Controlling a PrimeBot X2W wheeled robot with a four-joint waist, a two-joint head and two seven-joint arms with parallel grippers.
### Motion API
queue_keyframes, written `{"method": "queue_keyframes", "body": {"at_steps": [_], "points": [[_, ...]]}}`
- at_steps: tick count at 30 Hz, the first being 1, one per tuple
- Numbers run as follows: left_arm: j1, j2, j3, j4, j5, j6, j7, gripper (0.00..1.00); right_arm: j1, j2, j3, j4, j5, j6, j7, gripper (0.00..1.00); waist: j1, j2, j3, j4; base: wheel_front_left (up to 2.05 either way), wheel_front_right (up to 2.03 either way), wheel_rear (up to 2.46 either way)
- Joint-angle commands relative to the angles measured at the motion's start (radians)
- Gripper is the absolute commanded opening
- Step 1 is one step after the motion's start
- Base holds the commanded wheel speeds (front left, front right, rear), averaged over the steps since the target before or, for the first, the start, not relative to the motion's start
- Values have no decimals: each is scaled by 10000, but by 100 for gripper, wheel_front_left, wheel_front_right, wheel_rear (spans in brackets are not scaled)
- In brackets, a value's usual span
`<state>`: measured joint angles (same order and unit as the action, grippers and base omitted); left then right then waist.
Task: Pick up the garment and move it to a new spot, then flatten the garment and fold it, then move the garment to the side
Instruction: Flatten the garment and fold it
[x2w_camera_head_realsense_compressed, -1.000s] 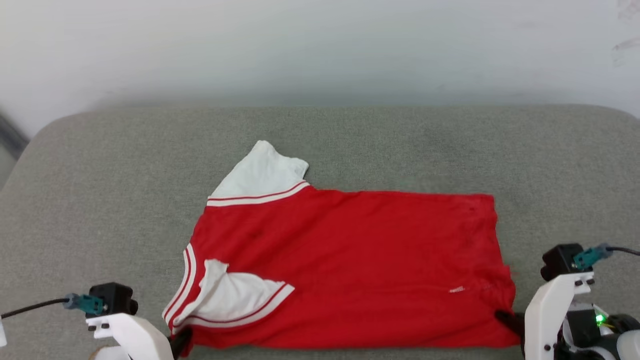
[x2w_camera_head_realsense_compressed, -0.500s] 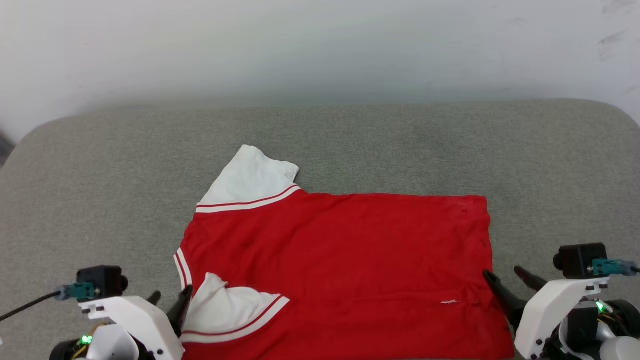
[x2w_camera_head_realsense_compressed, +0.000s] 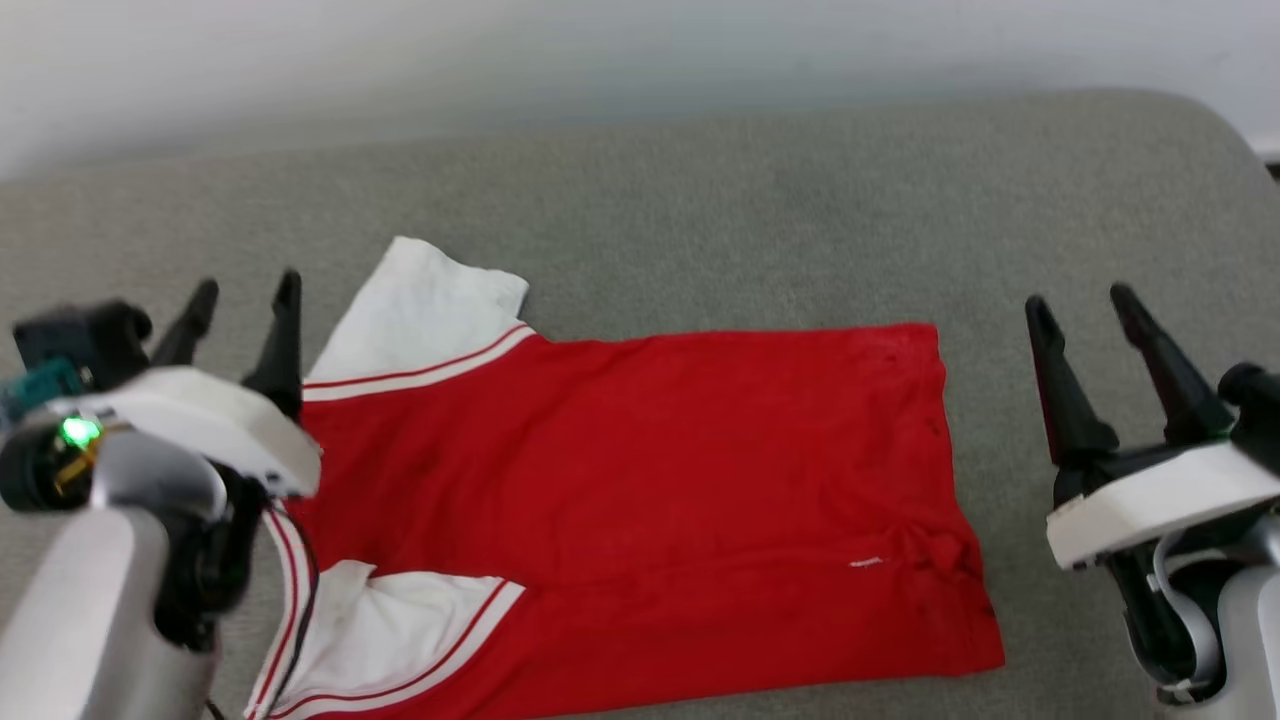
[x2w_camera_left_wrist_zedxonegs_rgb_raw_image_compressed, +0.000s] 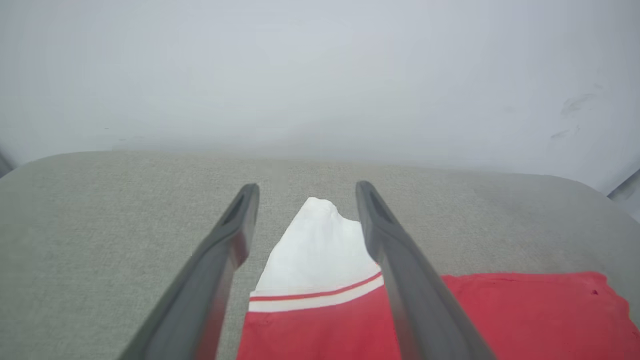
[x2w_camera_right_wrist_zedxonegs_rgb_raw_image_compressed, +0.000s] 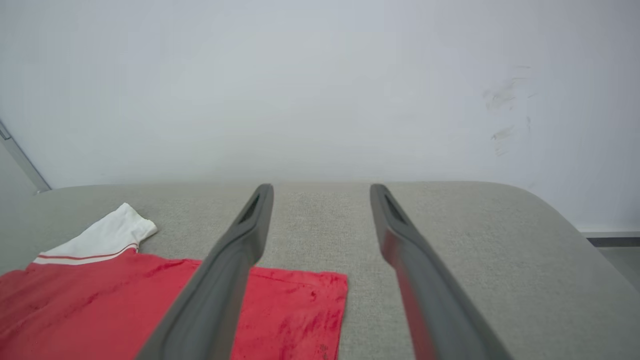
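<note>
Lying spread on the coarse grey cushion (x2w_camera_head_realsense_compressed: 760, 210), the soft red shirt (x2w_camera_head_realsense_compressed: 640, 470) ran past the head view's bottom edge, its striped left edge partly behind the left gripper (x2w_camera_head_realsense_compressed: 245, 290). That and the right gripper (x2w_camera_head_realsense_compressed: 1080, 298) both gaped, holding nothing.

Work surface: grey woven-fabric pad (x2w_camera_head_realsense_compressed: 700, 200), fine even weave, rounded corners at its far edge. A plain white wall (x2w_camera_head_realsense_compressed: 500, 50) stands behind it at 12 o'clock and meets the pad's far edge.

Right wrist view:
- Dark scuff marks (x2w_camera_right_wrist_zedxonegs_rgb_raw_image_compressed: 502, 115) sit on the wall at 2 o'clock.
- A dark strip (x2w_camera_right_wrist_zedxonegs_rgb_raw_image_compressed: 612, 241) runs along the wall's foot at 3 o'clock, just past the pad's rounded corner.
- A thin grey slanted strip (x2w_camera_right_wrist_zedxonegs_rgb_raw_image_compressed: 20, 157) is at 9 o'clock.

Left wrist view: scuffs on the wall at 2 o'clock, fainter.
</note>
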<state>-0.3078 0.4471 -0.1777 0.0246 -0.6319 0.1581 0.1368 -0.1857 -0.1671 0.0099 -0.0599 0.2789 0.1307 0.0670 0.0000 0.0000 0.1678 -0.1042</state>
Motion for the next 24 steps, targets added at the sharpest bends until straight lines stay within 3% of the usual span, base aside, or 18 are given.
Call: {"method": "queue_keyframes", "body": {"at_steps": [1,8,17,21,24], "points": [[-687,130,52,168,56,-112,74,100,-306,189,-27,-285,-60,0,-157,100,0,0,1007,-454,0,0,0],[-2724,756,28,994,-405,-794,1394,100,-816,403,-95,-800,-146,0,-364,100,0,0,2344,-934,0,0,0],[-5144,2142,-343,2289,-1360,-1472,5486,100,-1126,608,75,-685,21,-2,-590,100,0,0,3322,-1656,0,0,0],[-5496,2552,-579,2603,-1782,-1378,7324,100,-1211,685,157,-545,119,0,-661,100,0,0,3559,-1892,0,0,0],[-5612,2695,-669,2771,-1914,-1189,8075,100,-1278,714,245,-450,199,-2,-704,100,0,0,3758,-2039,0,0,0]]}}
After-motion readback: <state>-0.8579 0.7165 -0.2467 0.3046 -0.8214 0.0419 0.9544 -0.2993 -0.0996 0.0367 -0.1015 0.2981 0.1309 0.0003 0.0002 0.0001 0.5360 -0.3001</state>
